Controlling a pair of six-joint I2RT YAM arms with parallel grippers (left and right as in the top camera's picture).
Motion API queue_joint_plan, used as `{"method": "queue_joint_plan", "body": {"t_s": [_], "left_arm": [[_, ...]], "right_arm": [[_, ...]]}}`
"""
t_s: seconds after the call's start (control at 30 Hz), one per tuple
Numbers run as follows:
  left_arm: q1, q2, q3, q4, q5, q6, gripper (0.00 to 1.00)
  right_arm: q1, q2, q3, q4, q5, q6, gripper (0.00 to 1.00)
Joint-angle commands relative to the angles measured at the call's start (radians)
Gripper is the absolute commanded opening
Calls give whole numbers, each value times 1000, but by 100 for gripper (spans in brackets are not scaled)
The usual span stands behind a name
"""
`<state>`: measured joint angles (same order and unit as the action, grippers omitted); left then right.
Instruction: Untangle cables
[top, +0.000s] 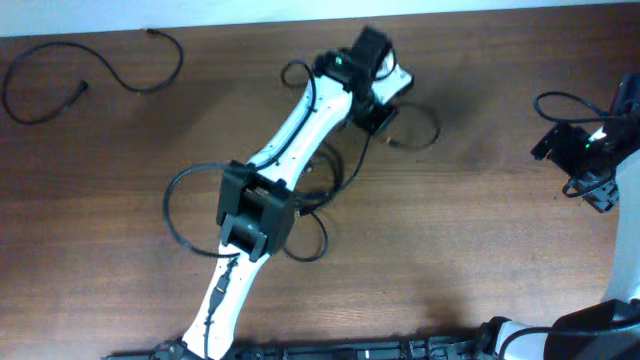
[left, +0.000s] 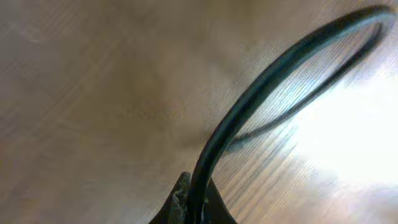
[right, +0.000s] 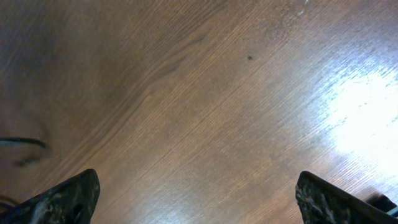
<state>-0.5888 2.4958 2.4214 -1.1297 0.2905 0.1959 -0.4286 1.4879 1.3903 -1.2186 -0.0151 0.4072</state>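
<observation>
Several thin black cables lie tangled under my left arm in the overhead view, with loops at the left and near the front. One cable lies apart at the far left. My left gripper is shut on a black cable, which arcs up and to the right from the jaws just above the wood. A loop of it lies beside the gripper. My right gripper is open and empty at the far right, away from the cables.
The table is brown wood. The left arm's white links cover part of the tangle. A thicker black arm wire loops by the right gripper. A thin cable piece shows at the left edge of the right wrist view.
</observation>
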Motion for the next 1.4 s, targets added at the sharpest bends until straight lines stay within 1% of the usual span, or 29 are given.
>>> {"method": "queue_joint_plan", "body": {"t_s": [0.0,0.03,0.1,0.2,0.23,0.3,0.37,0.43,0.5,0.57,0.63,0.73,0.83,0.87,0.97,1.07,1.23,1.33,1.37], "left_arm": [[10,-60,285,-90,41,-80,0],[14,-75,354,-104,48,-81,0],[40,-121,533,-122,66,-133,0],[84,-165,690,-100,88,-159,0],[111,-202,716,-61,87,-176,0],[175,-274,716,42,87,-263,0],[245,-332,716,145,87,-317,0],[293,-366,716,193,87,-383,0],[339,-386,716,249,87,-495,0],[365,-387,716,292,78,-505,0],[389,-385,707,282,-49,-505,0],[431,-385,669,261,-309,-505,0],[511,-385,599,176,-595,-506,0],[538,-385,570,159,-632,-506,0],[639,-385,455,137,-661,-516,0],[752,-385,368,42,-659,-689,0],[875,-385,299,-51,-654,-697,0],[954,-384,286,-123,-654,-796,0],[975,-384,280,-138,-654,-798,0]], "right_arm": [[-4,2,11,3,13,-7,98],[-4,2,11,4,13,-7,98],[-4,2,11,3,13,-7,98],[-4,2,11,4,13,-7,98],[-4,2,11,3,12,-7,98],[-4,2,11,3,13,-7,99],[-4,2,11,3,13,-7,98],[-4,2,11,4,13,-7,98],[-4,2,11,3,12,-7,98],[-4,2,11,3,13,-7,98],[-4,2,11,4,12,-7,98],[-4,2,11,4,13,-7,98],[-4,2,11,3,13,-7,98],[-4,2,11,4,12,-7,98],[-4,2,11,4,13,-7,98],[-4,2,11,3,13,-7,98],[-4,2,11,3,13,-7,99],[-4,2,11,3,13,-7,98],[-4,2,11,3,12,-7,98]]}}
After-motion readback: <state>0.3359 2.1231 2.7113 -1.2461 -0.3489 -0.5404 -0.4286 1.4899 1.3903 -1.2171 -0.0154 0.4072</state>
